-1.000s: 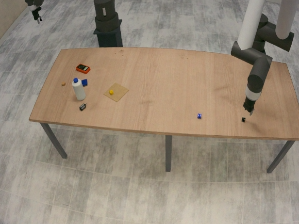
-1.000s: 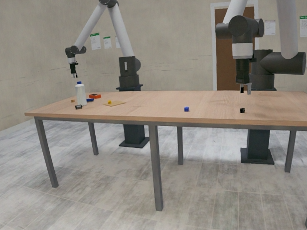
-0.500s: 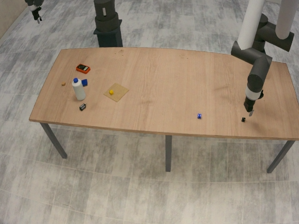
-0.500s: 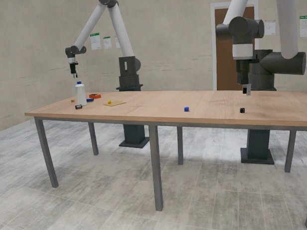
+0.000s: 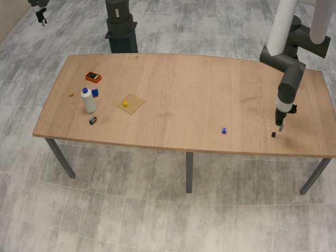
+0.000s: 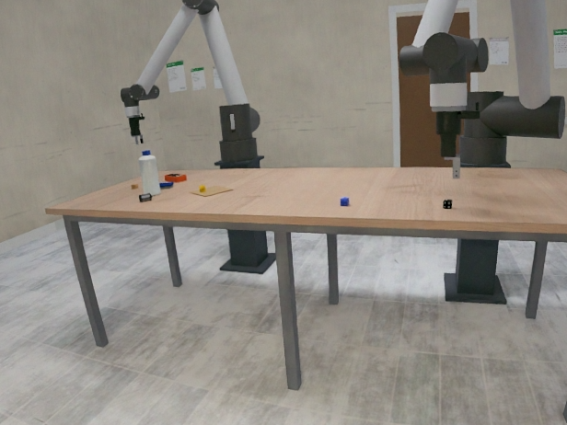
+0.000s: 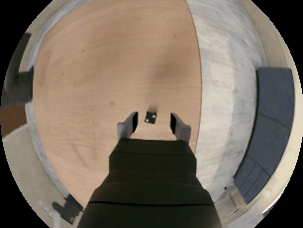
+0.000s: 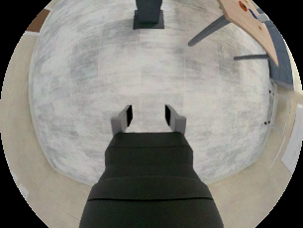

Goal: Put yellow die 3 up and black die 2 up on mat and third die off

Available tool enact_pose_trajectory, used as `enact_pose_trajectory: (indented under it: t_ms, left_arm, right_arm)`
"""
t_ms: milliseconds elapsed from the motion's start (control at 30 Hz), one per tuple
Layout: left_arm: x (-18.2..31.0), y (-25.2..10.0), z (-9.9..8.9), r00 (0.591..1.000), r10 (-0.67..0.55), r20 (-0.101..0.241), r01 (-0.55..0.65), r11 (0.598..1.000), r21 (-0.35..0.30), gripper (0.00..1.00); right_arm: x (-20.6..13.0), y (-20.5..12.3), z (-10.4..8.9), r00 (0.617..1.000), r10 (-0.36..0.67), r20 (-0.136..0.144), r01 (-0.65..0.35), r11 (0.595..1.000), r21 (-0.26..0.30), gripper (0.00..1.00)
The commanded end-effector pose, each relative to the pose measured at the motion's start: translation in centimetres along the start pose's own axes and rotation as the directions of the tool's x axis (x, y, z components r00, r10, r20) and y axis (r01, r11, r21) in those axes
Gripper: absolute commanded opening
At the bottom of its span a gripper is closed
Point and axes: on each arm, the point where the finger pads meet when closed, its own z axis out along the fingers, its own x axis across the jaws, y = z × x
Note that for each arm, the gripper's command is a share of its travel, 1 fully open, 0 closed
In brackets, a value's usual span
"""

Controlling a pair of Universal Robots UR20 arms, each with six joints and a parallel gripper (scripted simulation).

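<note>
And here, at the right of the top frame, the black die [image 5: 273,134] [image 6: 447,203] [image 7: 151,117] is overhung by the left end effector [image 5: 280,127] [image 6: 453,171] [image 7: 153,118], its fingers spread wide and nothing gripped. The die is seen resting on the table [image 5: 177,95] [image 6: 299,184] [image 7: 124,59] [image 8: 249,22], off the mat [image 5: 135,102] [image 6: 216,190], which is laid out left of centre. On that mat the yellow die [image 5: 125,103] [image 6: 202,189] is carried, near its left corner in the top frame. The blue die [image 5: 223,130] [image 6: 344,201] is found off the mat, between the other two but closer to the black one. Which numbers are shown on top cannot be told for certain. Over in the upper left of the top frame, the right end effector [image 5: 44,23] [image 6: 139,139] [image 8: 148,111] is held beyond the table, wide open, with nothing gripped. Left of the mat, a white bottle [image 5: 89,102] [image 6: 148,175] is stood upright.

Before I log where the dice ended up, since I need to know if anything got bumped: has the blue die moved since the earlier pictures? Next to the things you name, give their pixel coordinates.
No, the blue die [image 5: 223,130] [image 6: 344,201] sits in the same spot relative to the table's front edge.
</note>
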Motion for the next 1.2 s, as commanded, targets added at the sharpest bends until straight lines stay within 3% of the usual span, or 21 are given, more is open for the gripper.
enact_pose_trajectory:
  t_ms: [0, 233, 433, 533, 567, 733, 933, 967, 1000, 1067, 1100, 1133, 1167]
  left_arm:
    - [0.2, 0.0, 0.1, 0.985, 0.173, -0.001, -0.173, 0.985, -0.004, 1.00]
    - [0.2, 0.0, 0.3, 0.941, 0.339, -0.001, -0.339, 0.941, -0.004, 1.00]
    - [0.3, 0.2, 0.5, 0.869, 0.494, -0.002, -0.494, 0.869, -0.003, 1.00]
    - [0.3, 0.2, 0.5, 0.858, 0.514, -0.002, -0.514, 0.858, -0.003, 1.00]
    - [0.3, 0.3, 0.6, 0.817, 0.577, -0.002, -0.577, 0.817, -0.003, 1.00]
    - [0.3, 0.4, 0.8, 0.747, 0.664, -0.003, -0.664, 0.747, -0.003, 1.00]
    - [0.3, 0.7, 1.0, 0.622, 0.783, -0.003, -0.783, 0.622, -0.002, 1.00]
    - [0.3, 0.7, 1.0, 0.619, 0.785, -0.003, -0.785, 0.619, -0.002, 1.00]
    - [0.3, 0.8, 1.0, 0.579, 0.815, -0.003, -0.815, 0.579, -0.002, 1.00]
    - [0.3, 0.8, 1.0, 0.579, 0.815, -0.003, -0.815, 0.579, -0.002, 1.00]
    - [0.2, 0.8, 1.1, 0.552, 0.834, -0.003, -0.834, 0.552, -0.002, 1.00]
    - [0.2, 0.9, 1.1, 0.497, 0.867, -0.003, -0.867, 0.497, -0.002, 1.00]
    - [0.2, 1.0, 1.1, 0.485, 0.875, -0.003, -0.875, 0.485, -0.002, 1.00]
  right_arm:
    - [0.0, 0.1, -0.1, 1.000, 0.000, 0.000, 0.000, 1.000, -0.001, 1.00]
    - [0.0, 0.1, -0.1, 1.000, 0.000, 0.000, 0.000, 1.000, -0.001, 1.00]
    - [0.0, 0.1, -0.1, 1.000, 0.000, 0.000, 0.000, 1.000, -0.001, 1.00]
    - [0.0, 0.1, -0.1, 1.000, 0.000, 0.000, 0.000, 1.000, -0.001, 1.00]
    - [0.0, 0.1, -0.1, 1.000, 0.000, 0.000, 0.000, 1.000, -0.001, 1.00]
    - [0.0, 0.1, -0.1, 1.000, 0.000, 0.000, 0.000, 1.000, -0.001, 1.00]
    - [0.0, 0.1, -0.1, 1.000, 0.000, 0.000, 0.000, 1.000, -0.001, 1.00]
    - [0.0, 0.1, -0.1, 1.000, 0.000, 0.000, 0.000, 1.000, -0.001, 1.00]
    - [0.0, 0.1, -0.1, 1.000, 0.000, 0.000, 0.000, 1.000, -0.001, 1.00]
    - [0.0, 0.1, -0.1, 1.000, 0.000, 0.000, 0.000, 1.000, -0.001, 1.00]
    - [0.0, 0.1, -0.1, 1.000, 0.000, 0.000, 0.000, 1.000, -0.001, 1.00]
    - [0.0, 0.1, -0.1, 1.000, 0.000, 0.000, 0.000, 1.000, -0.001, 1.00]
    - [0.0, 0.1, -0.1, 1.000, 0.000, 0.000, 0.000, 1.000, -0.001, 1.00]
